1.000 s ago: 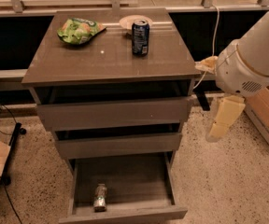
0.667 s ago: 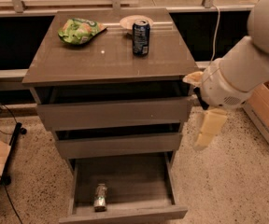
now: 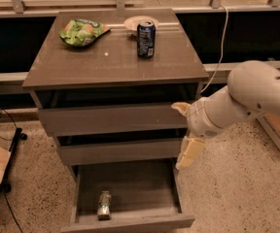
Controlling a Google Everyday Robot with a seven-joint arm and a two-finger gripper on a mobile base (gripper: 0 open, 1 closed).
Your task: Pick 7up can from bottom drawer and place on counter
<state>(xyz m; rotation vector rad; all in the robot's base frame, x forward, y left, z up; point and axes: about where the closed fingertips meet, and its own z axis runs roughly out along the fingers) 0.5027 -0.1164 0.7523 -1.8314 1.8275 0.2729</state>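
Your 7up can lies in the bottom drawer, which stands pulled well out. The can sits toward the drawer's front left, near the front panel, and nothing else is in there with it. It looks to be lying on its side, lengthwise front to back.

Your gripper hangs at the cabinet's right front corner, level with the middle drawer and above the right edge of the open drawer. It is well apart from the can. The fingers stand apart, one pale piece pointing down and the other up by the top drawer's front, and they hold nothing. The arm reaches in from your right side of the view.

On the worktop you have a dark blue can standing upright toward the back. A small pale dish sits just behind it. A green snack bag lies to the back left. The two upper drawers are only slightly open.
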